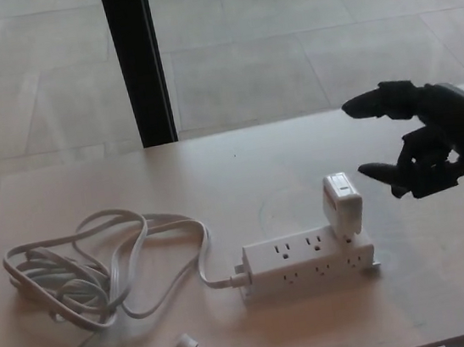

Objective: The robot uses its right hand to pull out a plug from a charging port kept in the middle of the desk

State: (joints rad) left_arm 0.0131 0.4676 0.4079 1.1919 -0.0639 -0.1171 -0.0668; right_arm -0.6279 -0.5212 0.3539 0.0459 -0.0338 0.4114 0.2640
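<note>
No readable writing on the plug [342, 203] or strip [307, 259]. Right hand [434, 145] hangs just right of the plug, fingers [370, 104] spread apart, holding nothing.

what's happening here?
The robot's right hand is open, held to the right of the white plug, not touching it. The plug sits in the right end of the power strip mid-desk. The strip's cord lies coiled to the left. The left hand isn't visible.
</note>
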